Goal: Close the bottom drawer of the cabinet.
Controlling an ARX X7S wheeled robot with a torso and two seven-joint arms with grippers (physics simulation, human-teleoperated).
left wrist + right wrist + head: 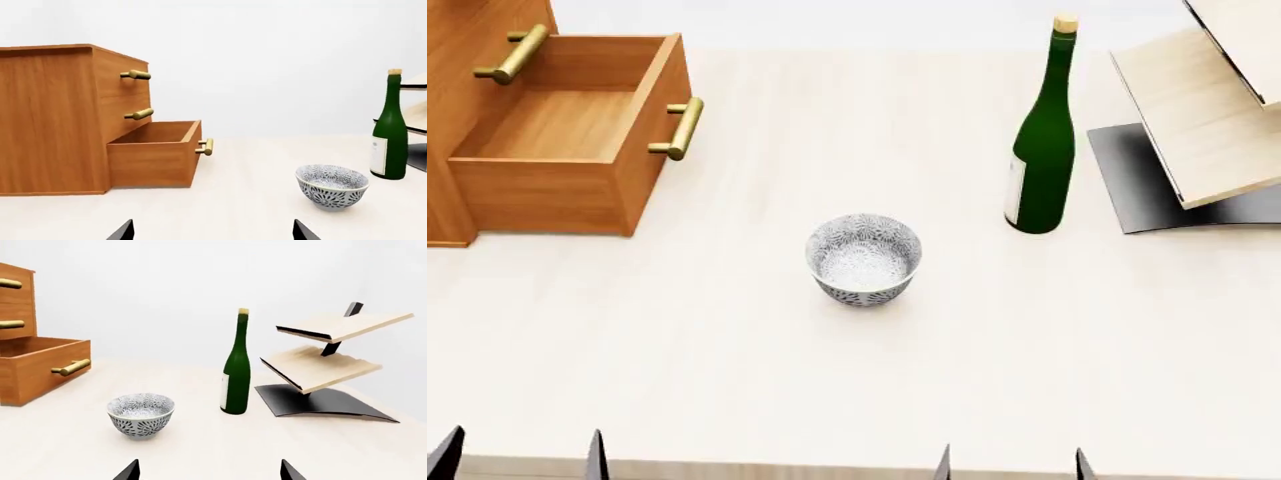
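- The cabinet (467,110) is standing at the far left corner of the pale table (868,370), with its three brass bar handles showing in the left wrist view.
- The bottom drawer (567,135) is sticking well out of the cabinet front, its open box showing bare wooden boards inside; its brass handle (681,128) is facing toward the middle of the table.
- The two upper drawers are sitting flush with the cabinet front, each handle protruding above the open box.
- A patterned blue-and-white bowl (864,258) is resting upright near the middle of the table, well apart from the drawer.
- A green bottle (1042,140) with a pale label and a cork-coloured top is standing upright toward the far right, just beside the dark base of a pale wooden slanted rack (1208,110) at the far right corner.
- The left hand (521,458) is hanging at the near edge of the table, only its two dark fingertips showing; they are standing apart with nothing between them, so it is released.
- The right hand (1010,464) is likewise hanging at the near edge, fingertips spread apart and grasping nothing.
- Both hands are sitting well apart from the drawer, the bowl and the bottle, touching none of them.
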